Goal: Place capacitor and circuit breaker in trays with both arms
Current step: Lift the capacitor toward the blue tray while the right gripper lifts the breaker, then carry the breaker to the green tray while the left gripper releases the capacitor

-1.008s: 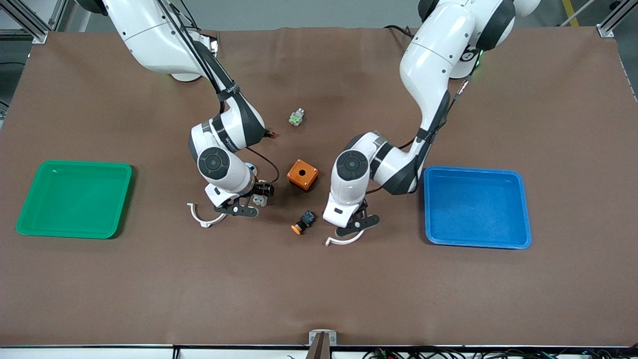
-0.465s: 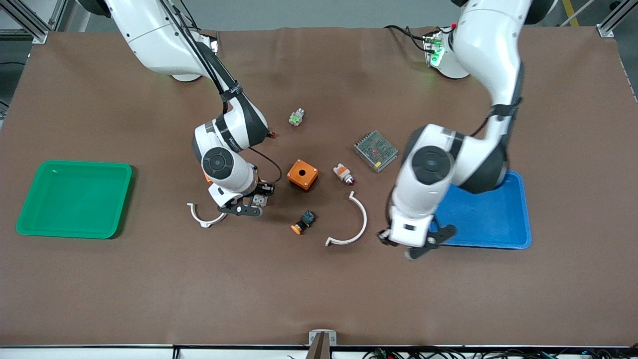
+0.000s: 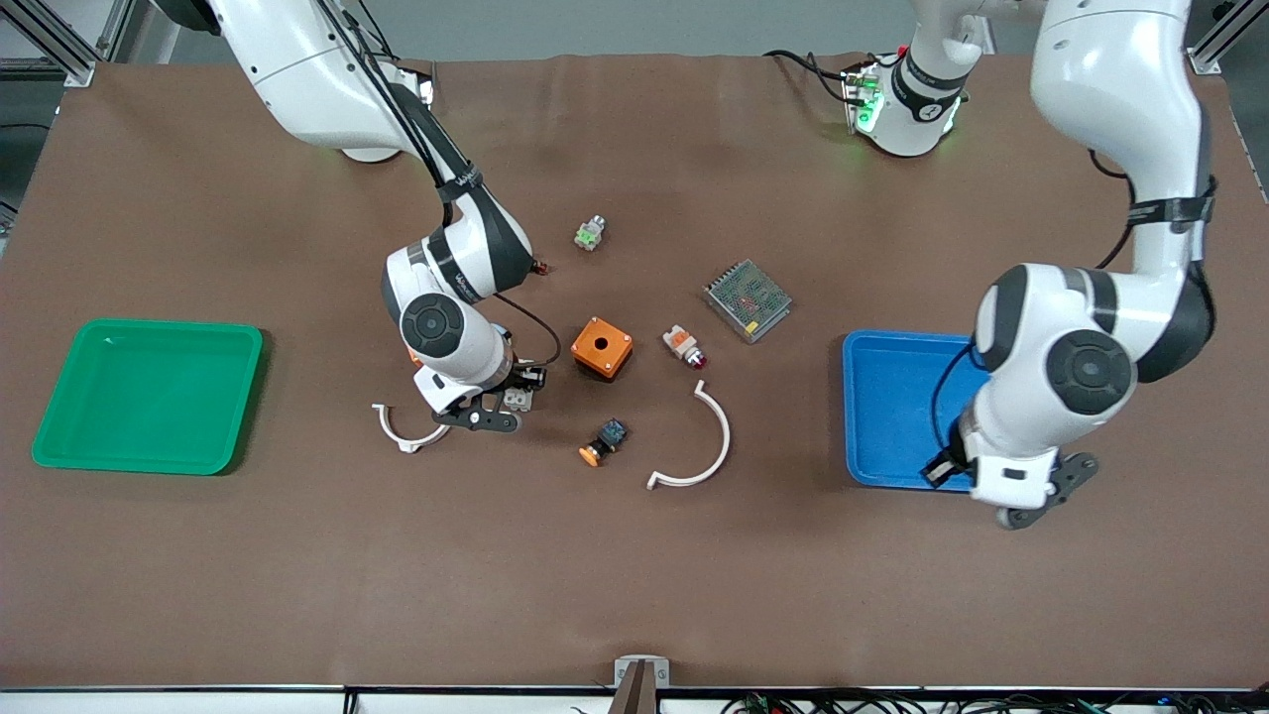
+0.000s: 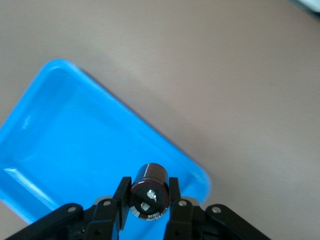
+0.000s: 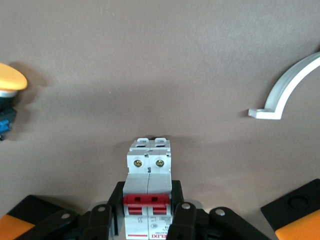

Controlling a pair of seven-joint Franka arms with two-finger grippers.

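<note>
While my left gripper (image 4: 149, 200) hangs over the corner of the blue tray (image 4: 75, 150) that lies nearest the front camera at the left arm's end of the table, its jaws are closed narrow on the capacitor (image 4: 148, 198), which sits between my fingertips with its dark, two-terminal end facing the wrist camera. The tray's floor lies below the jaws and its rim (image 3: 897, 484) passes just under them. My right gripper (image 5: 149, 210) is low over the brown table (image 3: 634, 575) near the middle, jaws clamped on the circuit breaker (image 5: 149, 197), red toggle between the fingers. Off one side of these jaws lies a white curved clip (image 5: 287, 90), off the other an orange-capped switch (image 5: 9, 95), both apart from the breaker
</note>
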